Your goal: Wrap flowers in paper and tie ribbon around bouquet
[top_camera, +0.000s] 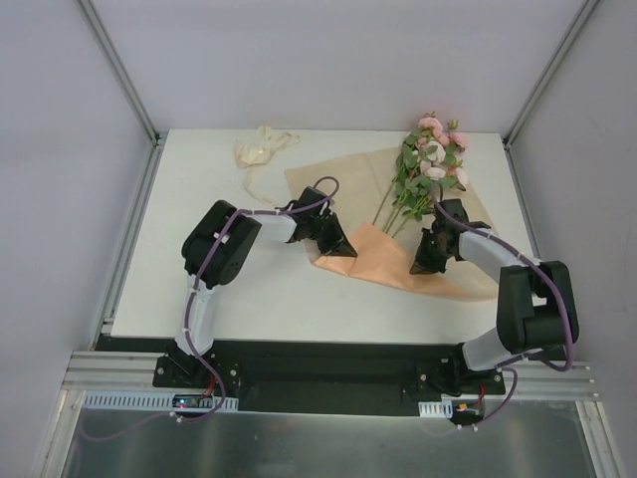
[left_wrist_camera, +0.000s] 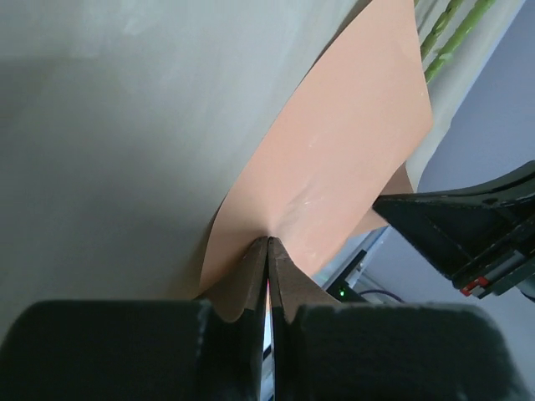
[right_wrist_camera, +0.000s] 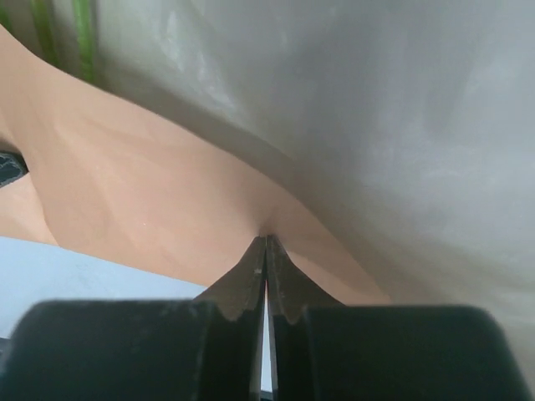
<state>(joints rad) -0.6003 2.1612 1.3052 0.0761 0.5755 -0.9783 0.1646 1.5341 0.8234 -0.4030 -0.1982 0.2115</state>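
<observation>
We saw the left tool (top_camera: 345, 251) and right tool (top_camera: 422, 265) each clamped fully shut on the paper (top_camera: 383, 261) mid-frame; the flowers (top_camera: 430, 159) lay on it upper right, the ribbon (top_camera: 261, 147) upper left on the white surface (top_camera: 259, 289).

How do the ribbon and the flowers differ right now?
The ribbon is cream and loosely bunched; the flowers are pink with green stems. The ribbon lies on bare table, the flowers mostly on the paper. Both sit toward the far side.

A white table (top_camera: 299, 309) stands inside pale grey walls (top_camera: 328, 60), framed by what look like aluminium posts (top_camera: 119, 70).
</observation>
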